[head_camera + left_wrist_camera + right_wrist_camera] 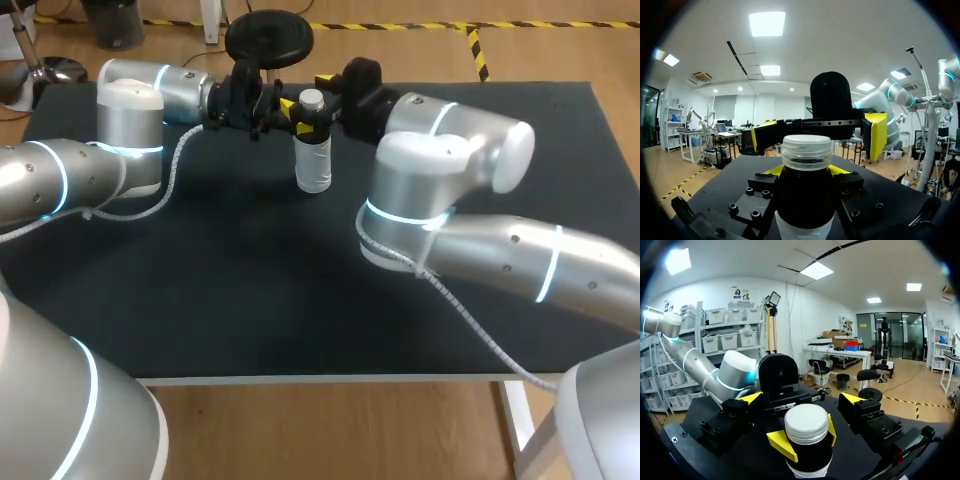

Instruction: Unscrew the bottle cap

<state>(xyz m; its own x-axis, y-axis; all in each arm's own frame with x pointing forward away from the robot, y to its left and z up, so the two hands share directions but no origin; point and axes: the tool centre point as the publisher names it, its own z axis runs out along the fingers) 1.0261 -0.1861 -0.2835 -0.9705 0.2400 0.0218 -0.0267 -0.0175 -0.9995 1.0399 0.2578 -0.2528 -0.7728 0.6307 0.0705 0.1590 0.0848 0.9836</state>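
While the bottle (pixel 313 160) stands upright toward the far side of the black table (pixel 200 300), your left gripper (pixel 806 171) has it by the neck. Both yellow tips press the dark neck from opposite sides, just under the cap (pixel 806 150). The gripper is closed as far as the neck allows and holds nothing else.

Probable reason: the body must be pinned or it will spin along with the cap. Gripping below the cap also leaves its ribbed wall free for the other hand.

Cap: white, ribbed, seated on the neck, not yet off. It sits just above the left fingertips and clear of them.

Right gripper (pixel 801 400): sits on the opposite side, facing the left one across the bottle. Its fingers (pixel 852 400) are spread wide and empty.

- **Left wrist view:** you see the right gripper's two yellow tips flanking the cap at about cap height, each apart from the cap's wall.
- **Right wrist view:** the cap lies ahead of and between the open fingers, with no contact on either side.

Likely reading: the right gripper is lined up to close on the cap and twist while the left holds. Whether its tips reach far enough forward to bracket the cap fully, you cannot tell from these views.
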